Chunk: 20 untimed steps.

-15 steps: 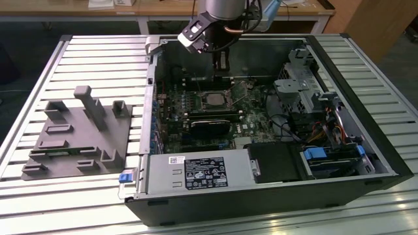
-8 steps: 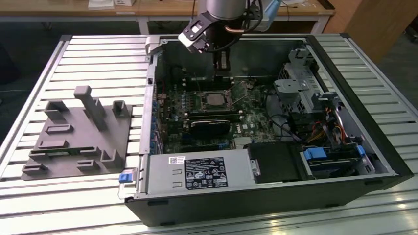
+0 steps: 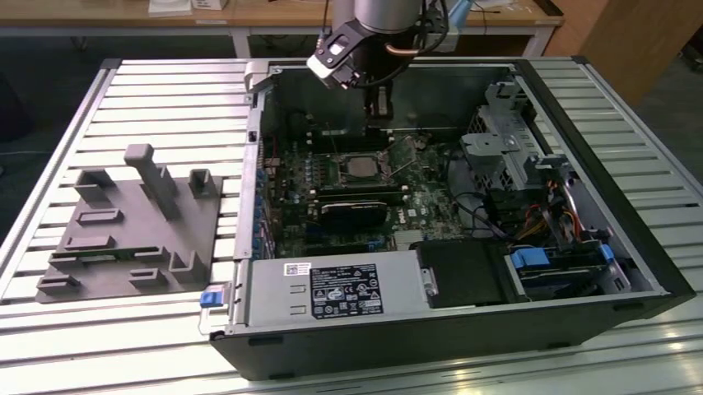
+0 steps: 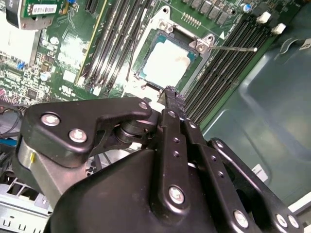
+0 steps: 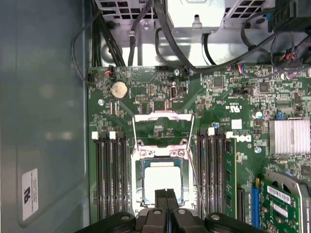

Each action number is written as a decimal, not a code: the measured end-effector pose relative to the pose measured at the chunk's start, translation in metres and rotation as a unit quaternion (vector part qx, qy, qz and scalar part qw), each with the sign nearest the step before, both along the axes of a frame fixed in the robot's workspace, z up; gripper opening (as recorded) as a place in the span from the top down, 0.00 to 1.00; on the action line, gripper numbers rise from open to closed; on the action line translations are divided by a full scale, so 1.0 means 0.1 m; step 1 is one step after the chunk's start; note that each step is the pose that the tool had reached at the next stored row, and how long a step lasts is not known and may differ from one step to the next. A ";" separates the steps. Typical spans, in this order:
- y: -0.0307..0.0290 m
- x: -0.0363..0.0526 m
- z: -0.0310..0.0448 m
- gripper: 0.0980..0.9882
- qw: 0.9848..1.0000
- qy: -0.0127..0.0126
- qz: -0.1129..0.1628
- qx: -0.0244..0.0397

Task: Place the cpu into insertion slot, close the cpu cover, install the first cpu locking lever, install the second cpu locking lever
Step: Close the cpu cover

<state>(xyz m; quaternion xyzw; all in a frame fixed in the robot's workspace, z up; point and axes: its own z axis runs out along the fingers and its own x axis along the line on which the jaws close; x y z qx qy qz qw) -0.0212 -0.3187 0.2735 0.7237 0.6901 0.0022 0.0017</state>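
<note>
**Arm pose over the open computer case.** The arm [image 3: 379, 16] reaches down into the computer case [image 3: 439, 337], which lies on its side on the slatted counter [image 3: 165, 90]. The claw [image 3: 379, 123] points straight down at the green circuit board [image 5: 223, 97].

In both wrist views the claw [image 5: 165, 193] [image 4: 170, 92] has its two black fingers [image 5: 160, 201] pressed together, with only a thin seam between them and nothing held.

The cpu [image 5: 163, 179] shows its pale face directly beyond the fingertips. It is seated in the insertion slot [image 5: 144, 184], close below the claw; whether the tips touch it cannot be told.

The cpu cover [image 5: 160, 151] stands open, swung away from the cpu.

A thin metal rod [image 4: 233, 47] slants out from the socket corner, just beside the claw tip.

Banks of long memory slots [image 5: 109, 179] flank the socket on either side of the claw.

In the exterior view a grey fixture [image 3: 132, 222] sits on the counter, well apart from the claw and outside the case.
</note>
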 end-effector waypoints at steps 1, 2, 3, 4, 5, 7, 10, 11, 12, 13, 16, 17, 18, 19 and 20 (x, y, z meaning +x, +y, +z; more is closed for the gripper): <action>0.000 0.012 0.000 0.99 1.000 0.000 0.000 0.000; 0.000 0.026 0.000 0.99 1.000 0.000 0.000 0.000; 0.000 0.039 0.000 0.99 1.000 0.000 0.000 0.000; 0.000 0.052 0.000 0.99 1.000 0.000 0.000 0.000; 0.000 0.066 0.000 0.99 1.000 0.000 0.000 0.000; 0.000 0.090 0.000 0.99 1.000 0.000 0.000 0.000; 0.000 0.127 0.000 0.99 1.000 0.000 0.000 0.000; 0.000 0.138 0.000 0.99 1.000 0.000 0.000 0.000; 0.000 0.150 0.000 0.99 1.000 0.000 0.000 0.000; 0.000 0.164 0.000 0.99 1.000 0.000 0.000 0.000; 0.000 0.209 0.000 0.99 1.000 0.000 0.000 0.000; 0.000 0.229 0.000 0.99 1.000 0.000 0.000 0.000; 0.000 0.248 0.000 0.99 1.000 0.000 0.000 0.000; 0.000 0.268 0.000 0.99 1.000 0.000 0.000 0.000; 0.000 0.290 0.000 0.99 1.000 0.000 0.000 0.000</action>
